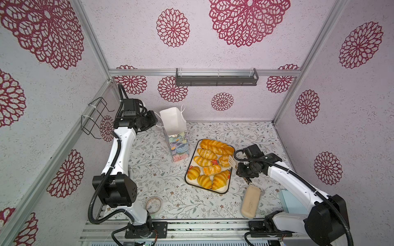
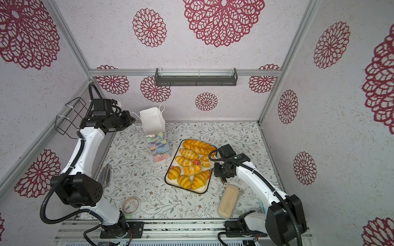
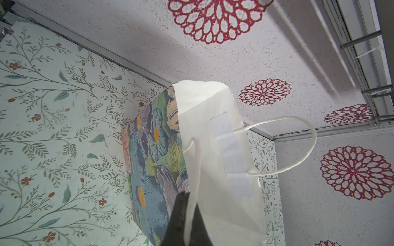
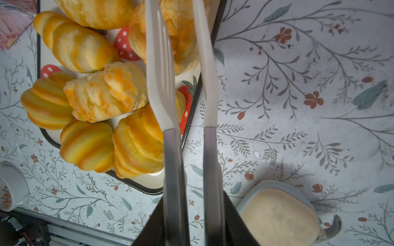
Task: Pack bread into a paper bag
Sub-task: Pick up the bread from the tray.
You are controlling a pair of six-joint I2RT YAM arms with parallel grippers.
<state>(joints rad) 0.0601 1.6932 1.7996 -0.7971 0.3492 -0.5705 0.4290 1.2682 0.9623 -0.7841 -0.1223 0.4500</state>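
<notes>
Paper bag (image 3: 202,119): matt white paper inside, outside painted, ridged like thick brushwork.
Cord handles (image 3: 285,117): twisted white cord, matt.
Bread (image 4: 85,46): smooth skin, soft sheen.
Tray (image 4: 147,181): glossy cream finish, dark rim.
Tongs (image 4: 160,64): 2 white plastic blades, satin; shafts of brushed grey metal.
Tabletop (image 4: 298,138): smooth printed covering, low sheen, scuffed in places.
Walls (image 1: 128,42): rough, grainy, matt.
Beige block (image 4: 277,217): matt, faintly speckled; pale smooth casing at the edge.
Frame rail (image 1: 149,72): bare brushed metal.
Tape roll (image 4: 12,185): smooth white side.
Left arm (image 1: 119,153): glossy white plastic shell, matt black joints.
</notes>
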